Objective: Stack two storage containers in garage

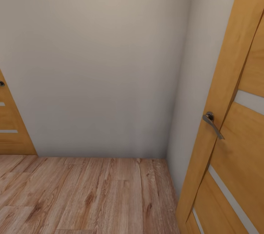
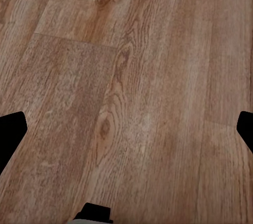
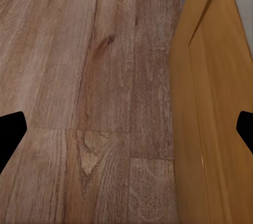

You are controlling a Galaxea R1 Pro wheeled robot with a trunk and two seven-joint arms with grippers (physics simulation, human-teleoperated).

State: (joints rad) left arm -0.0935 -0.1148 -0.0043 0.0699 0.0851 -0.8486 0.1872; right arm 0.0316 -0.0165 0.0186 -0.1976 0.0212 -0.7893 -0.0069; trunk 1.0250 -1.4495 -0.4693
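We faced a plain pale beige wall (image 1: 99, 61) in a corner, the light wood-plank floor (image 1: 84, 193) of the living room running up to its foot. At our right stood an orange-brown wooden door (image 1: 234, 135) with pale inset strips, its curved grey metal lever handle (image 1: 212, 124) pointing down, and a second door of the same wood (image 1: 11, 127) edged in at far left. Our left gripper (image 2: 129, 129) hung over bare planks, its dark fingertips (image 2: 10, 129) spread wide, nothing between them. Our right gripper (image 3: 129, 129) was likewise released, beside the door's edge. No containers showed here.
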